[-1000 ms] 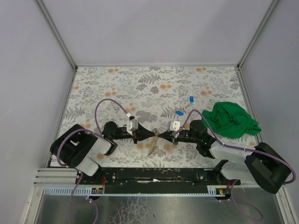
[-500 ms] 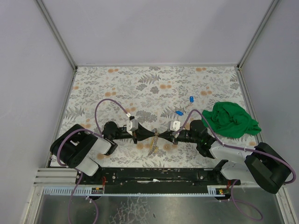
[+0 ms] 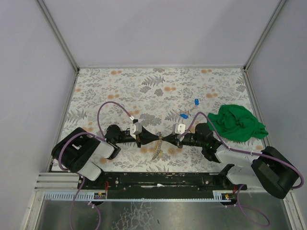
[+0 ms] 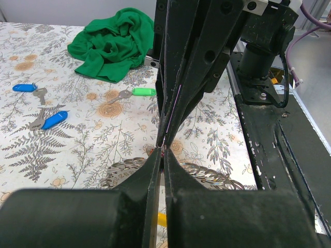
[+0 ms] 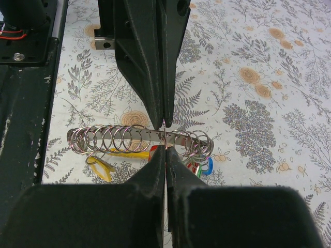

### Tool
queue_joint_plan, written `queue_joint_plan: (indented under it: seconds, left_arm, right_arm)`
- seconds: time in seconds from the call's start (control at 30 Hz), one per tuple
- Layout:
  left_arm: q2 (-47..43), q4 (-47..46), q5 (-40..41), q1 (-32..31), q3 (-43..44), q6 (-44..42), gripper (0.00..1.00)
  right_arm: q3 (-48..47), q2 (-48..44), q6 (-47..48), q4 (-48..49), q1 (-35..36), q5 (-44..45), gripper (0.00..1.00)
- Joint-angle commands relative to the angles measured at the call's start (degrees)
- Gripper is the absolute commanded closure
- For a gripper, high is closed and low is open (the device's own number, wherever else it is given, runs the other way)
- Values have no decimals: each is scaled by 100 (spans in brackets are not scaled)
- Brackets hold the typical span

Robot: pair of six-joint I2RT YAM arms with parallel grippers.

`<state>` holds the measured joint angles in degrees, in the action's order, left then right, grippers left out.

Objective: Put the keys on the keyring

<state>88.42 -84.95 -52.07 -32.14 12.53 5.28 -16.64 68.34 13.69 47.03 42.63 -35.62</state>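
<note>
Bright, even, diffuse light from above; shadows soft and faint on the floral table [image 3: 120,86]; no glare; top view sharp throughout; wrist views: near fingers [image 4: 93,217] dark and blurred at frame bottom; table pattern beyond in focus.

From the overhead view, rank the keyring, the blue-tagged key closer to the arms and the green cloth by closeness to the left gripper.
1. keyring: just below the left gripper tips, toward the arm bases.
2. blue-tagged key: farther back and to the right.
3. green cloth: far right side of the table.
</note>
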Motion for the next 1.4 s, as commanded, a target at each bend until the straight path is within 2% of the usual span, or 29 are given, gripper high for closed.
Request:
queue_joint_plan:
  seconds: [0.0,1.37]
  left_arm:
    - [-87,-576,155,24,37,-132,100]
    - [-156,-436,210,24,25,-207,100]
  right_arm:
    - [-161,-75,15,170,-20,-50,100]
    - [-184,-4,-86,241,-22,125,100]
